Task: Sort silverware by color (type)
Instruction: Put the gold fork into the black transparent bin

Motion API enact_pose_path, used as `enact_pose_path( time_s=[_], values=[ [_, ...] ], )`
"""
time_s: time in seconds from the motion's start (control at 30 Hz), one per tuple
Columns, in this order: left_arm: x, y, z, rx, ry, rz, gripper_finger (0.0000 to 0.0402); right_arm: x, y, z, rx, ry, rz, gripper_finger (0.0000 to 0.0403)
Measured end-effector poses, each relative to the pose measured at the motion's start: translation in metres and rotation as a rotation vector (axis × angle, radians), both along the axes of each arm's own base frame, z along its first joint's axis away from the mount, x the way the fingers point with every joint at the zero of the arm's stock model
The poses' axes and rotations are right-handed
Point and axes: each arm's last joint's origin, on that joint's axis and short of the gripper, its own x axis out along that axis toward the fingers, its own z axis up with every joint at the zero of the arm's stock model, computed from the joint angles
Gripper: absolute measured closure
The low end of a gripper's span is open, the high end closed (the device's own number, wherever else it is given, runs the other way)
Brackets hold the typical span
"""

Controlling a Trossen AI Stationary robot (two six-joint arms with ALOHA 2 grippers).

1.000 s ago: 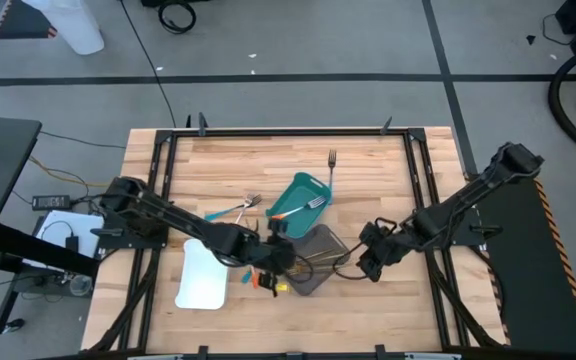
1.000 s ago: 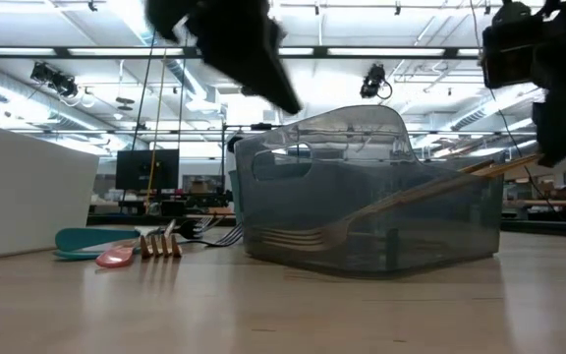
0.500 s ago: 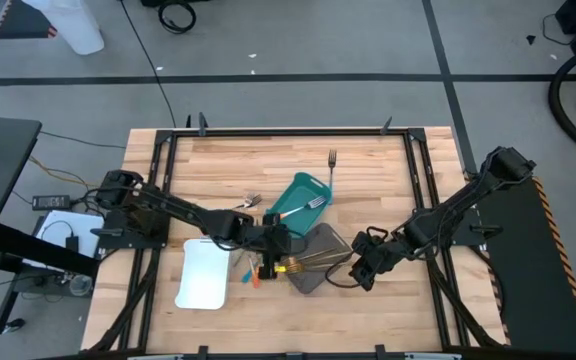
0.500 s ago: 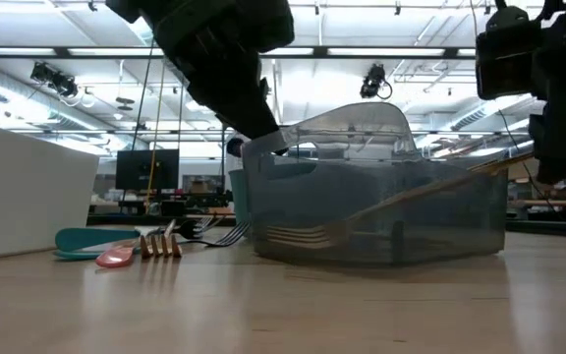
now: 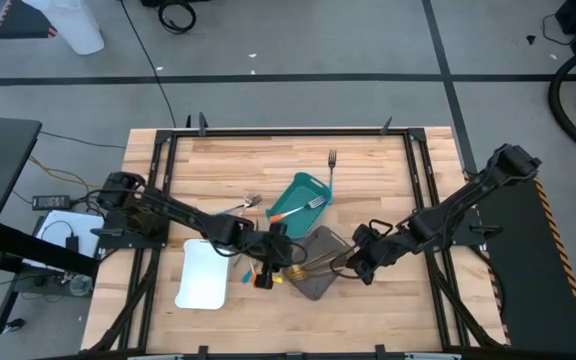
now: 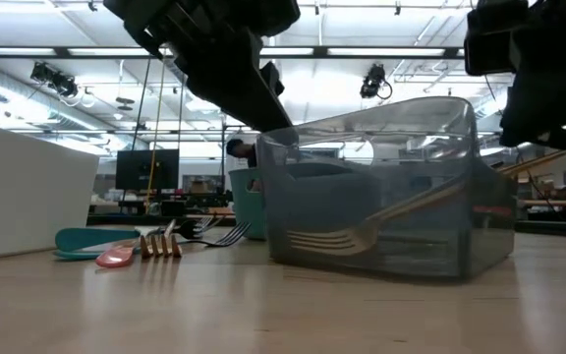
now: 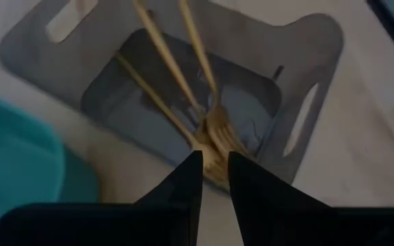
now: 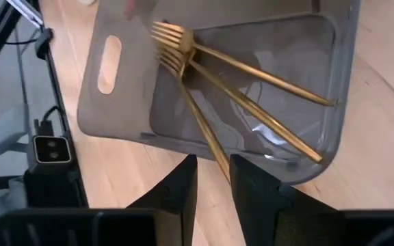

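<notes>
Currently both arms meet at the grey tray (image 5: 320, 275) near the table's (image 5: 388, 180) front middle. Left gripper (image 7: 213, 166) hangs over 1 end of the tray, fingers (image 7: 183, 179) a narrow gap apart, nothing between them. Right gripper (image 8: 213, 171) sits at the opposite end, fingers (image 8: 248, 179) also slightly parted; a gold handle runs toward that gap, but I cannot tell whether it is grasped.

3 gold forks (image 8: 241, 92) lie in the grey tray, heads bunched at 1 end, handles fanned out. Teal tray (image 5: 299, 196) just behind holds 1 fork with an orange handle (image 5: 299, 207). White tray (image 5: 204, 273) lies to the left. Orange-handled pieces (image 5: 258, 275) lie between white and grey trays. 1 fork (image 5: 332, 172) lies alone farther back.
</notes>
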Motion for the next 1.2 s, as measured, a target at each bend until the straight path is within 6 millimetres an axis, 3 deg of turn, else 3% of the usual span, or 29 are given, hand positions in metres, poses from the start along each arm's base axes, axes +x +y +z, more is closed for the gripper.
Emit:
enact_pose_path(
  time_s=[0.13,0.33,0.73,1.07,1.2],
  values=[
    [0.001,0.0,-0.001,0.002,0.0,0.002,0.0324,-0.003,-0.002,0.005,0.034,0.011,0.02,0.0307],
    [0.0,0.001,-0.002,0.003,0.006,0.007,0.0324,-0.015,-0.007,-0.003,0.029,0.168,0.04,0.0307],
    [0.001,0.0,-0.002,-0.018,0.008,0.026,0.0324,-0.007,-0.008,-0.008,0.049,0.17,0.039,0.031],
    [0.001,-0.002,-0.002,0.0,-0.007,-0.001,0.0324,0.006,-0.005,-0.009,0.082,0.095,0.088,0.0381],
    [0.002,-0.002,-0.001,0.005,-0.016,-0.008,0.0324,0.009,-0.005,-0.007,0.121,0.079,0.121,0.0386]
  ],
)
